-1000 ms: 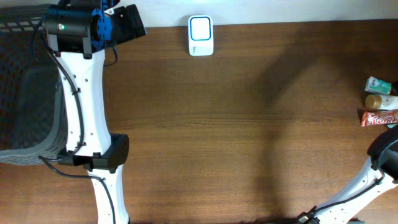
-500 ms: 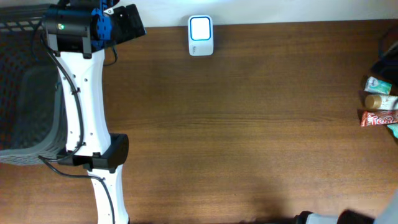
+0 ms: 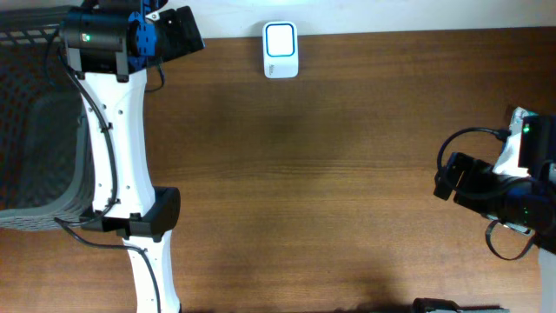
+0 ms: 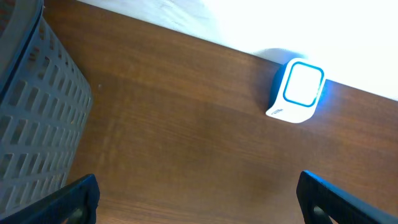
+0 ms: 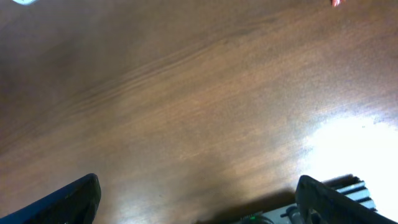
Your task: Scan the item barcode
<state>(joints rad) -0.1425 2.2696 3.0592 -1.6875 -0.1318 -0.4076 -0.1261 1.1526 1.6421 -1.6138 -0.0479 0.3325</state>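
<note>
We see the scanner (image 3: 281, 49), a small white box with a glowing blue-rimmed window, standing at the far edge of the table (image 3: 347, 174), a little left of the middle. The left arm (image 3: 117, 130) reaches from the near edge up the left side, alongside the dark mesh basket (image 3: 35, 130) that fills the far left. The left gripper (image 4: 200, 202) hangs over bare wood near the far left corner, and its camera shows the scanner ahead and to the right, well apart from it. Its jaws are spread wide with nothing between them, and only the two tips show in the lower corners of that view.

The right arm (image 3: 499, 187) is folded over the right edge of the table and covers whatever lies under it, so we cannot make out the item to be scanned. The right gripper (image 5: 199, 202) looks down on plain wood, with its jaws likewise spread wide and nothing held.
</note>
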